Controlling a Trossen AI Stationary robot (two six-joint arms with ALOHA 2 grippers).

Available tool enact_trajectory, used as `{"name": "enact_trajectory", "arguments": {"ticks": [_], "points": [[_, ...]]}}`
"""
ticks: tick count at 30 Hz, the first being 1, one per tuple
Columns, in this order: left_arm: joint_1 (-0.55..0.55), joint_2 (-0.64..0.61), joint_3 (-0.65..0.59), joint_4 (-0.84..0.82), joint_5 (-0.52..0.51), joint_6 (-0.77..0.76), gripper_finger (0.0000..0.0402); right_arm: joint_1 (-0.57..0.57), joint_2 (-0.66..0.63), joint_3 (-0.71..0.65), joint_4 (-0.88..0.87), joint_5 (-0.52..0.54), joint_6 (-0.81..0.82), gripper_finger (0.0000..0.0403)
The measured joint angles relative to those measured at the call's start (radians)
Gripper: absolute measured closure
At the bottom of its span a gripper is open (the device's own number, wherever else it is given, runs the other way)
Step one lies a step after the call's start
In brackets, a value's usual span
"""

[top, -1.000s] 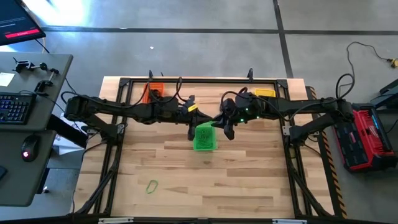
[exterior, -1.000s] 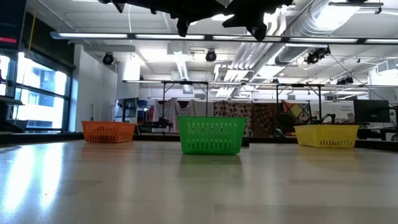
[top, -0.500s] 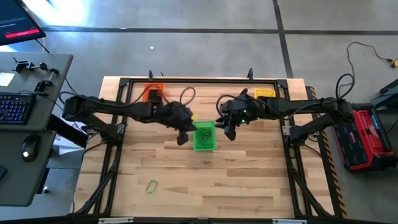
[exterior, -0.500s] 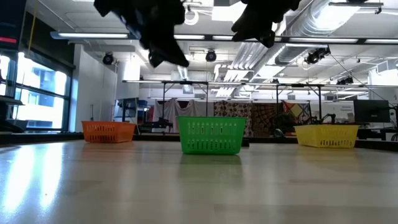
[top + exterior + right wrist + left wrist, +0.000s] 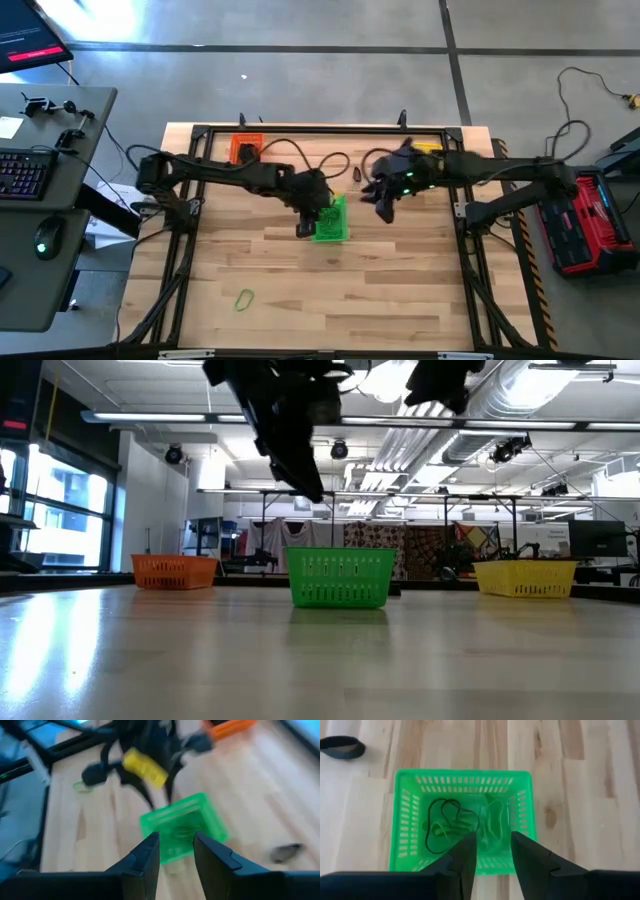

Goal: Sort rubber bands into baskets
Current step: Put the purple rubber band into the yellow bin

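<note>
rubber bands (image 5: 451, 822) inside green basket (image 5: 405, 815), left end effector (image 5: 490, 857) open above its near rim, right end effector (image 5: 175, 851) open alongside

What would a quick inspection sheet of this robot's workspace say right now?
Surface: pale wooden table.
Job's things: green basket holds black and green rubber bands; orange basket, yellow basket; one green band loose on the table.
Clutter: small dark bundle on the table.
Tools: left tool open above the green basket; right tool open, empty.
Cables: black loops along both arms.
Surroundings: desk with keyboard; red case.
</note>
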Motion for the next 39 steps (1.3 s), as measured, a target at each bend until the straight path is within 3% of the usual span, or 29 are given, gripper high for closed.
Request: {"name": "enact_trajectory", "arguments": {"ticks": [8,14,20,28,39], "points": [[0.024,0.128,0.097,-0.054,0.003,0.037,0.0287,0.0,-0.222,0.015,-0.151,0.176,0.005,0.0295],[0.022,0.206,0.135,-0.096,-0.015,0.091,0.0287,0.0,-0.327,0.015,-0.16,0.234,0.007,0.0295],[0.023,0.262,0.146,-0.118,-0.094,0.116,0.0287,0.0,-0.354,0.015,-0.161,0.247,0.007,0.0295],[0.028,0.273,0.146,-0.113,-0.104,0.167,0.0287,0.0,-0.35,0.015,-0.167,0.247,0.0,0.0295],[0.058,0.304,0.146,-0.121,-0.037,0.187,0.0287,0.0,-0.35,0.015,-0.167,0.248,-0.004,0.0295]]}}
